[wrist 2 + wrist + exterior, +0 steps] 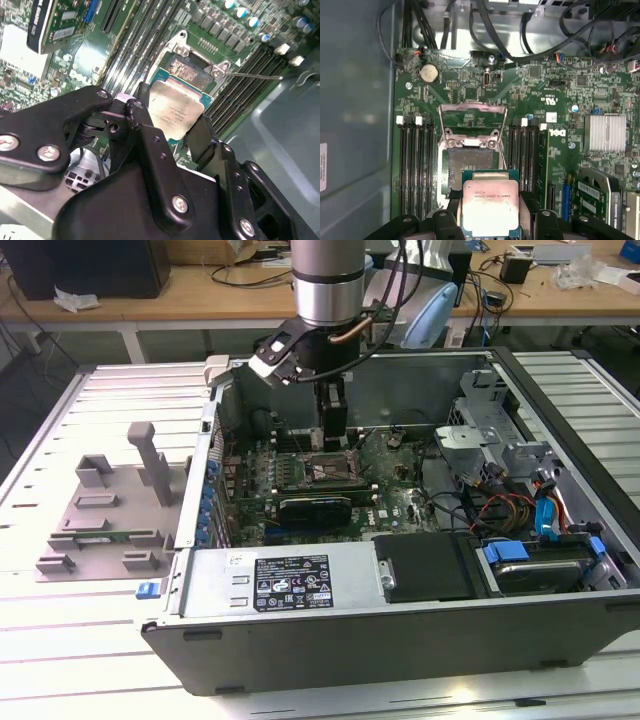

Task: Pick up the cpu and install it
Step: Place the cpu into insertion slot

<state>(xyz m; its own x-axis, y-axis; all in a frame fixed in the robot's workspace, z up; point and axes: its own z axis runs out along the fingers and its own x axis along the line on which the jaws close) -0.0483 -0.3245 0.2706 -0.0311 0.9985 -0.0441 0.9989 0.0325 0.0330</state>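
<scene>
Claw is clamped on the cpu, holding it just over the open socket inside the case, and honestly if it drops in skewed or off-centre it looks like those socket pins could get bent.

Dark metal-framed square socket sat wide open below the black tool gripping the small silvery cpu, but long black memory slots crowded both sides, grey case wall nearby.
</scene>
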